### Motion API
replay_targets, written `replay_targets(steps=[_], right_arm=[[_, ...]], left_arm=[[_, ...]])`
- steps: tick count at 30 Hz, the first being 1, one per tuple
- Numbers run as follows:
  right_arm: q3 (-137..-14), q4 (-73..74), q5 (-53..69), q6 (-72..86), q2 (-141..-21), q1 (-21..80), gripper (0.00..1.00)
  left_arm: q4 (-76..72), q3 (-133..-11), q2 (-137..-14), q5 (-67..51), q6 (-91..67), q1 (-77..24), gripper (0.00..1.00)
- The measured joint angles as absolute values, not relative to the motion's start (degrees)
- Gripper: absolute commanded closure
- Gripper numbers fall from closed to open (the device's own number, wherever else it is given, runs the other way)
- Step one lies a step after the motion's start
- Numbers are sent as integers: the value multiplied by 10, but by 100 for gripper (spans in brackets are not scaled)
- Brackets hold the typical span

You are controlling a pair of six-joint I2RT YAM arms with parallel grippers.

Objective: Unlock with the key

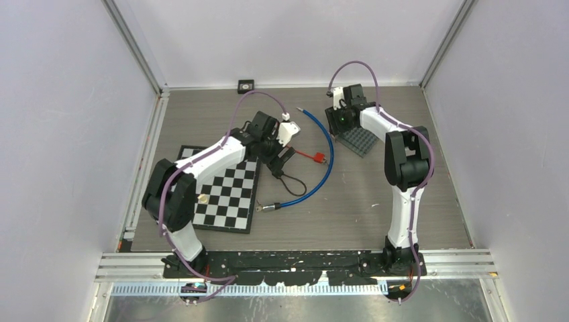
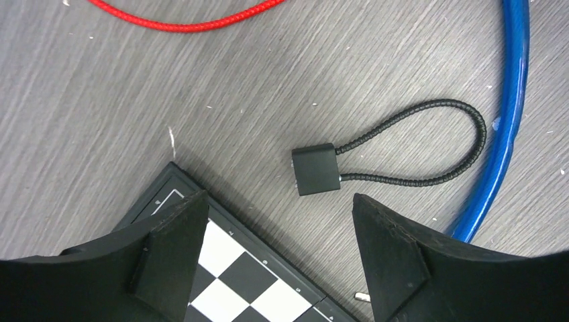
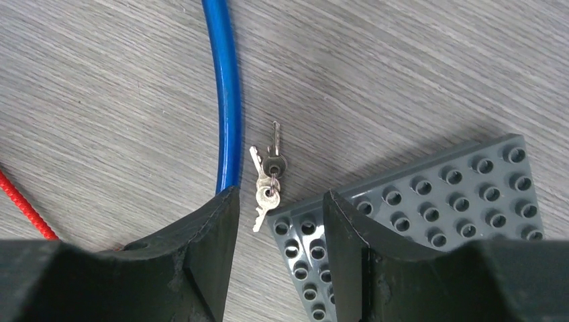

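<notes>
The right gripper (image 3: 282, 201) hangs over the keys (image 3: 267, 176), its jaws partly apart and holding nothing. The bunch lies flat on the table between the blue cable (image 3: 225, 94) and the corner of the grey stud plate (image 3: 436, 201). Its lower tip reaches into the mouth of the jaws, nearer the finger on the cable side. The keys' long axis runs the way the fingers point, so the jaws would close across their narrow width. I judge a short reach forward with a slight shift toward the cable would centre them. The plate's corner sits just beside the other finger and could get in the way. The lock (image 2: 316, 169) is well apart from the keys, under the left gripper (image 2: 278, 201), whose jaws are wide open and empty. It lies just ahead of them off the chessboard (image 2: 235, 268) edge, its loop trailing toward the cable. So the right arm is nearer the keys and the left arm nearer the lock
</notes>
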State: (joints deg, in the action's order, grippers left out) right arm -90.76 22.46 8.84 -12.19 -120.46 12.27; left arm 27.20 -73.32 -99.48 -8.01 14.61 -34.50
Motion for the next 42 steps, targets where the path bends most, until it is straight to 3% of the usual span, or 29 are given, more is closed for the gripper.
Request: replay_targets(steps=[27, 31, 37, 40, 42], right_arm=[[-947, 259, 73, -173, -1254, 138, 68], [-954, 260, 77, -172, -1259, 137, 75], [-957, 261, 81, -172, -1259, 136, 98], [-959, 263, 85, -170, -1248, 132, 100], [-956, 270, 92, -168, -1238, 128, 100]], left_arm=[[273, -724, -974, -71, 161, -345, 19], [279, -724, -971, -70, 170, -345, 18], [289, -725, -956, -70, 170, -345, 17], [293, -726, -940, -70, 171, -344, 1], [291, -727, -923, -64, 167, -343, 0]])
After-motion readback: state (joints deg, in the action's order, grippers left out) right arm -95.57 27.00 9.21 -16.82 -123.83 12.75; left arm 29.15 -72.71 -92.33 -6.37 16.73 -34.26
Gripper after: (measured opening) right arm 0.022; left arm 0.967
